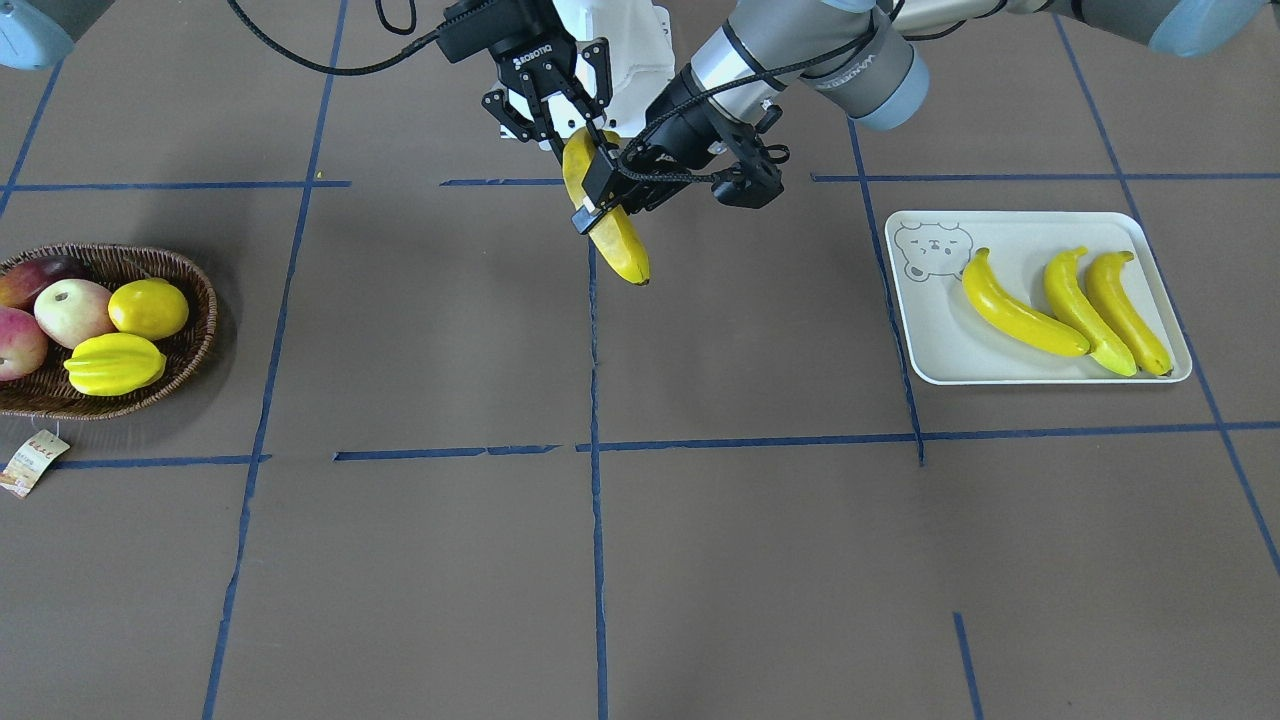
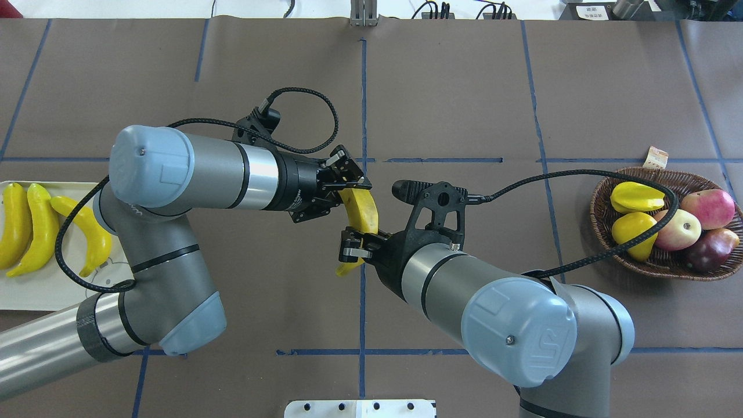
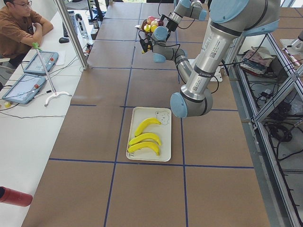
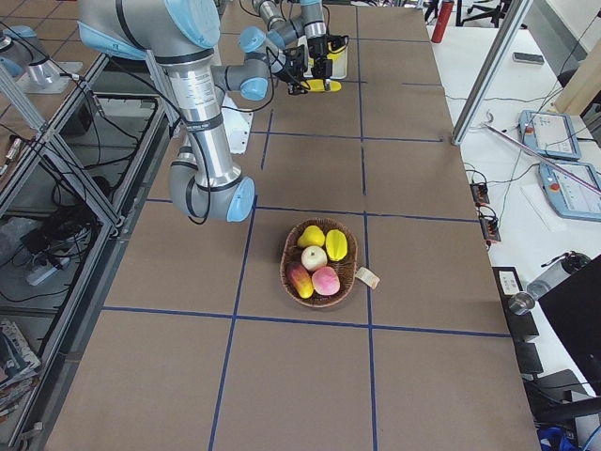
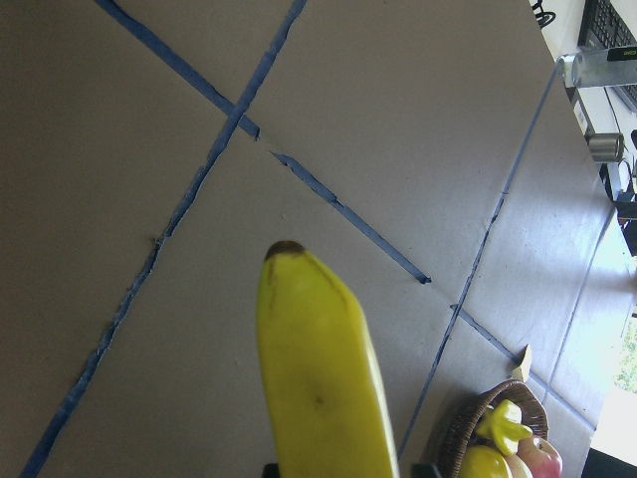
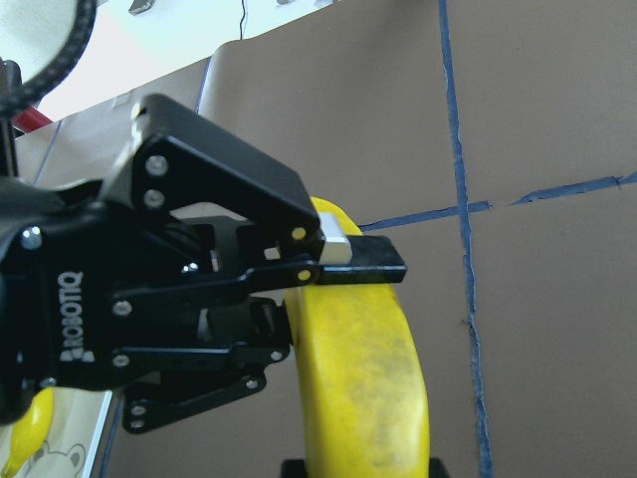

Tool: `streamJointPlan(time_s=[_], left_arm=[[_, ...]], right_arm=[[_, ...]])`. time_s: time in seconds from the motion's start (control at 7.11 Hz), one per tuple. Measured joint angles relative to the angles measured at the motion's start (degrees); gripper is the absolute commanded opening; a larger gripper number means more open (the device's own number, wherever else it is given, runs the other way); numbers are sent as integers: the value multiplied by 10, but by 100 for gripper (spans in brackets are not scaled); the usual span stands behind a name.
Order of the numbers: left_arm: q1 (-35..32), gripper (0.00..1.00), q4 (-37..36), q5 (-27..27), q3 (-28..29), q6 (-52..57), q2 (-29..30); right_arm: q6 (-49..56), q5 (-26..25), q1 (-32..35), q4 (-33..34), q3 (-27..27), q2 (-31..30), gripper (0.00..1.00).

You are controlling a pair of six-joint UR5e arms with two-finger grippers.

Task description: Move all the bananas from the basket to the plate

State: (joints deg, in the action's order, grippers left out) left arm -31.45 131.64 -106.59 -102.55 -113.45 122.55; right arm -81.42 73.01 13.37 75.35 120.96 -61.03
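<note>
Yellow against brown table paper: fourth banana (image 1: pixel 622 250), hanging in the air over the table's middle, well apart from basket (image 1: pixel 192 345) and plate (image 1: pixel 935 335). Just being clamped around its middle by the left gripper (image 2: pixel 348 183), pinched at the end nearer the robot by the right gripper (image 2: pixel 356 251). Right claw clenched on it, left still closing, going by the two wrist views, each filled with banana running out from between the fingers. Reads as a hand-over, probably owing to basket and plate lying at opposite table ends, each within easy reach of one arm only. Free dark tip pointing away from the robot. On the plate, three bananas (image 1: pixel 1075 305) side by side, with bare tray left next to the bear print for one more. In the basket, only a starfruit (image 1: pixel 115 362), a lemon-like fruit (image 1: pixel 148 307) and reddish round fruit (image 1: pixel 70 310); no banana visible there. Next, presumably: release by the right claw, then a carry to the plate.
</note>
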Motion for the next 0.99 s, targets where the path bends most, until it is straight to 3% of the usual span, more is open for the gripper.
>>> streamJointPlan(time_s=[0.56, 0.99], left_arm=[[-18, 0, -1, -12, 1, 7, -7], [-88, 0, -73, -103, -3, 106, -60]], right_arm=[[1, 5, 2, 1, 26, -8, 100], [5, 28, 9, 6, 79, -60, 100]])
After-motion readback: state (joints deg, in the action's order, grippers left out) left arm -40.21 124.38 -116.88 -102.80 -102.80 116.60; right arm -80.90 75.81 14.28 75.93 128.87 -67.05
